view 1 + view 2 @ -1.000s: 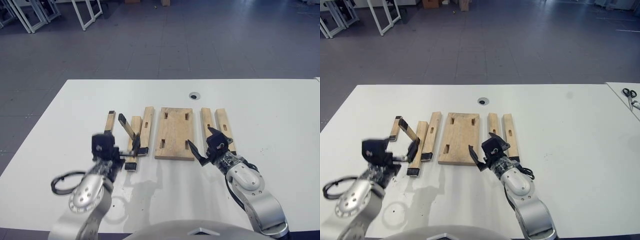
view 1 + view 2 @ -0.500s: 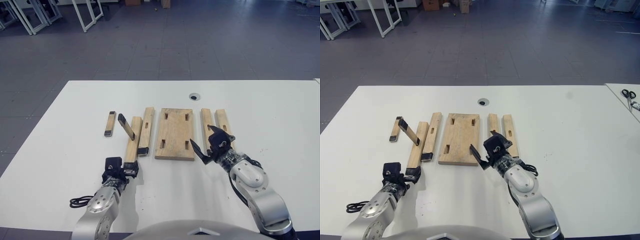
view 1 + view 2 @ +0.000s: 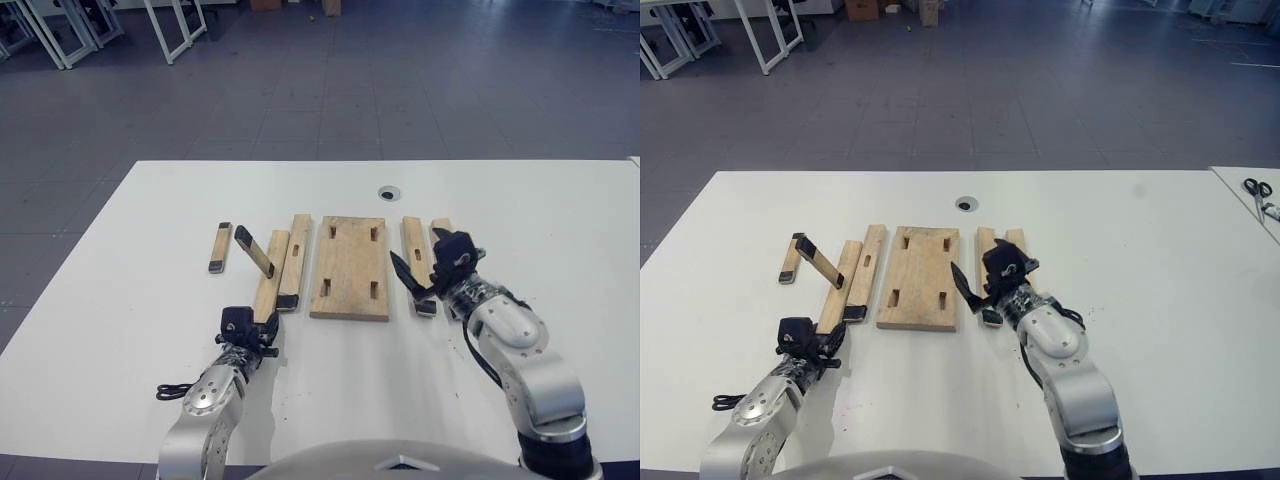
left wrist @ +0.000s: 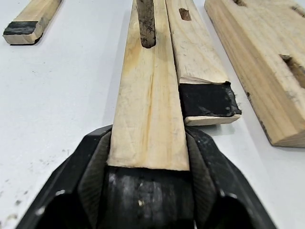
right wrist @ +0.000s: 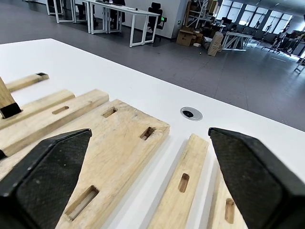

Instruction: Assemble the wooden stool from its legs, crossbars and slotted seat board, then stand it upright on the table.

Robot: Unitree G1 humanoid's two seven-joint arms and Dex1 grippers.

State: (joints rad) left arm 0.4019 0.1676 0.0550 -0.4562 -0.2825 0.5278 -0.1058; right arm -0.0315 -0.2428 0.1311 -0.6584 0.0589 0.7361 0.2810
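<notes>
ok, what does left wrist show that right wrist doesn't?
Left wrist only: the left gripper, its jaws clamped on the near end of a leg.
Right wrist only: the right gripper with jaws open, the two right-hand legs, and the table's grommet.
Both: that leg, the seat board and the loose crossbar.

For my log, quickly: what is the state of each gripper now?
Left gripper: jaws shut on a wooden leg.
Right gripper: jaws open, holding nothing.
</notes>
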